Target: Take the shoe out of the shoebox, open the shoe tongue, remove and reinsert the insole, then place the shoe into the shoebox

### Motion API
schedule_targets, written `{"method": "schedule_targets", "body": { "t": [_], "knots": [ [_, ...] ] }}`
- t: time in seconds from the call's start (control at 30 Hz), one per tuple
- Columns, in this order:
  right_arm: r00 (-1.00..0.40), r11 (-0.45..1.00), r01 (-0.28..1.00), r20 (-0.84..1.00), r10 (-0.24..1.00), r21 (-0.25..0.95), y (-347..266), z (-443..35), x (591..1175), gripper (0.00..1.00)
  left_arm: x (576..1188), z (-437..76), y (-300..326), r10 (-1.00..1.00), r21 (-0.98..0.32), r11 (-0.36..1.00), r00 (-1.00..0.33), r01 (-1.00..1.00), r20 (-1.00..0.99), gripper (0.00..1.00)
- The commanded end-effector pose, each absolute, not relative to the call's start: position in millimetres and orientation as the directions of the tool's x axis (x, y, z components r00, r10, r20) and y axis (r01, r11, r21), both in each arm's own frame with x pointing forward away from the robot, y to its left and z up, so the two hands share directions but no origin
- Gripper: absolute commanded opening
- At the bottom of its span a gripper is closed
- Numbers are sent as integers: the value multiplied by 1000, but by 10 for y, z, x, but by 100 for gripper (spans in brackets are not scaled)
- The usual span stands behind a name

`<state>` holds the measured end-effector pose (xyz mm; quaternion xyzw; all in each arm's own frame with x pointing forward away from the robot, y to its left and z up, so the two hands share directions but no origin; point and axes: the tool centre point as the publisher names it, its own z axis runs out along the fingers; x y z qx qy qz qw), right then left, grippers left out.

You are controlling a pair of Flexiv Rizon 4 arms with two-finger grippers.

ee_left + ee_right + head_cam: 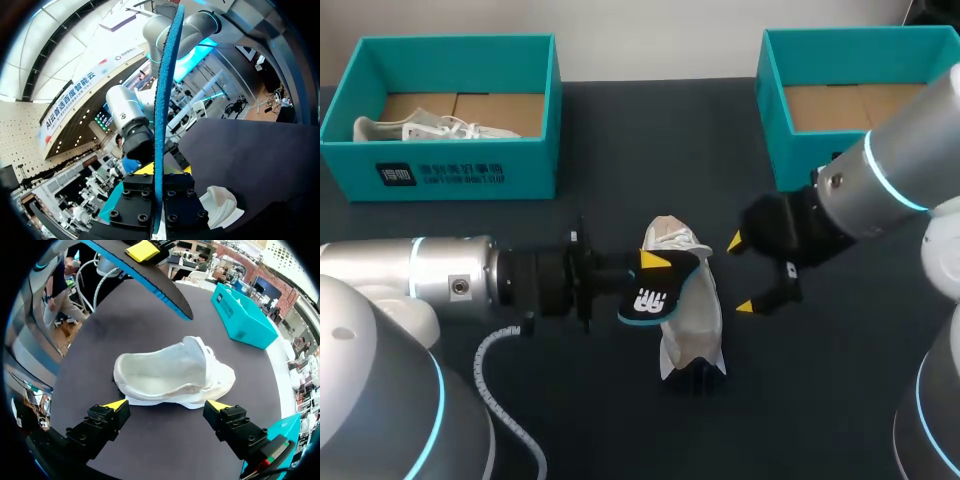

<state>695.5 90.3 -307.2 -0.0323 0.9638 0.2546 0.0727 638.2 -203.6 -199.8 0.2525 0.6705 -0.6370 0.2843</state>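
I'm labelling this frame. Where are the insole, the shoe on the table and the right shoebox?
insole (650, 300): head view, on its black face.
shoe (162, 372): right wrist view, on its open inside.
right shoebox (795, 160): head view, on its front wall.

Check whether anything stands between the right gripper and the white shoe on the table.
Nothing visible does. The open right gripper faces the shoe with only bare table between them. The insole, held in the left gripper, hangs above the shoe's far side, out of that path.
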Motion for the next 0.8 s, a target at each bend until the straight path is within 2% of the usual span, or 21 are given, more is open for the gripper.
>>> {"method": "schedule_targets", "body": {
  "t": [0.03, 0.47, 0.8],
  "knots": [
    [-986, 882, -85, -167, -7, 464, 1062, -3213, 6963, 100, 6367, -2000, -2037, -26, -710, 63, -710, 701, -703, 0],
    [-982, 892, -77, -188, 9, 445, 951, -3278, 6943, 100, 6367, -2000, -2037, -26, -710, 63, -710, 701, -703, 0],
    [-982, 892, -77, -188, 9, 445, 951, -3278, 6943, 100, 6059, -2191, -2148, 3, -767, -27, -767, 641, -641, 0]
  ]
}}
